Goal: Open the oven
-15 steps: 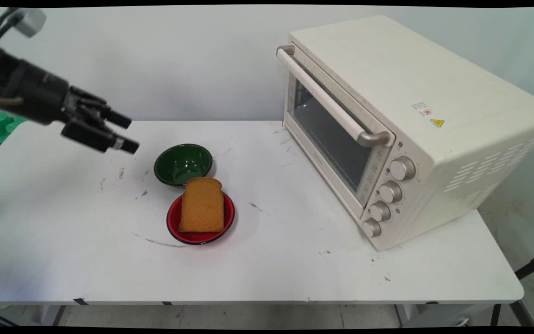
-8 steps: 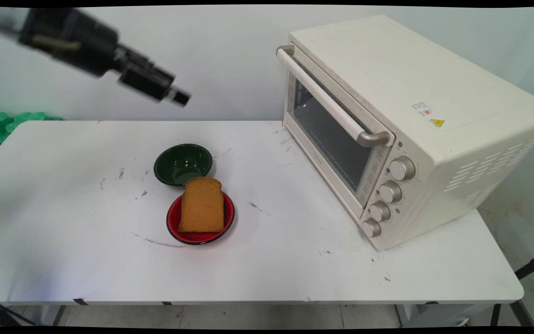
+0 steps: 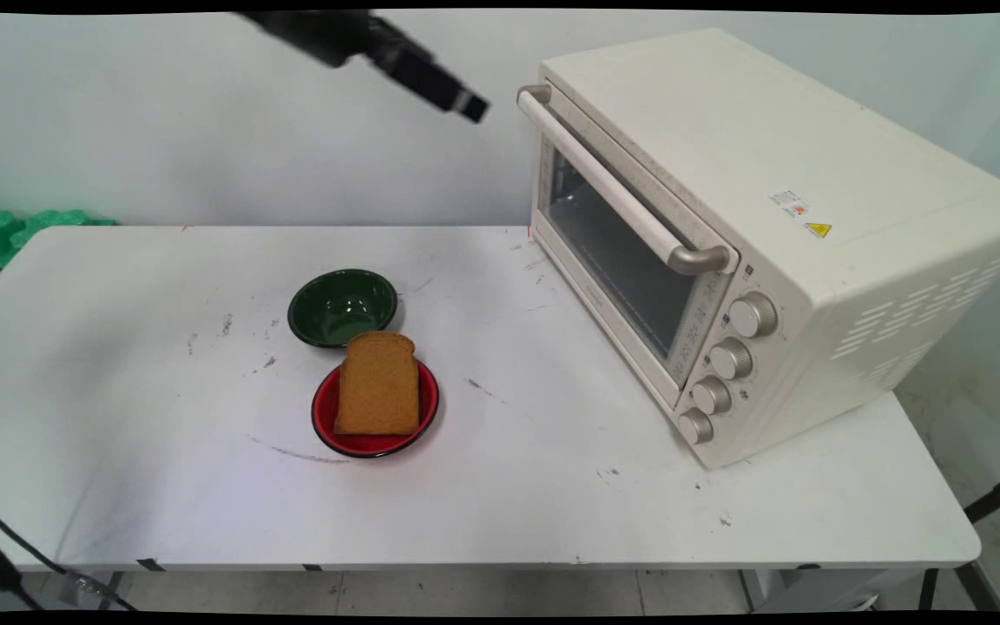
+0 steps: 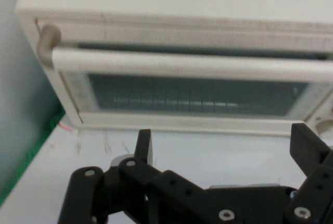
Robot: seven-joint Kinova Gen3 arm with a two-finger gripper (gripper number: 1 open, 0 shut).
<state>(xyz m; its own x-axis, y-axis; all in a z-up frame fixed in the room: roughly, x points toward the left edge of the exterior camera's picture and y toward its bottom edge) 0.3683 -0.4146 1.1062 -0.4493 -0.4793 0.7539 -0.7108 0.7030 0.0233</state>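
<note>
Green bowl [image 3: 342,305] sits at 11 o'clock of the red plate [image 3: 325,418], rims near. A bread slice [image 3: 378,384] lies on the plate. The gripper [image 3: 469,106] hangs high with fingers [image 4: 144,144] apart and empty, at 9 o'clock of the toaster oven [image 3: 769,217], just beside the handle [image 3: 604,178] end. Door shut. The table [image 3: 161,451] is bare at 6 o'clock of the door.

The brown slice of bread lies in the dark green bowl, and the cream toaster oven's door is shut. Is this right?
Not quite. In the main view the brown slice of bread lies on the round red plate; the dark green bowl behind it is empty. The cream toaster oven's door is shut.
</note>
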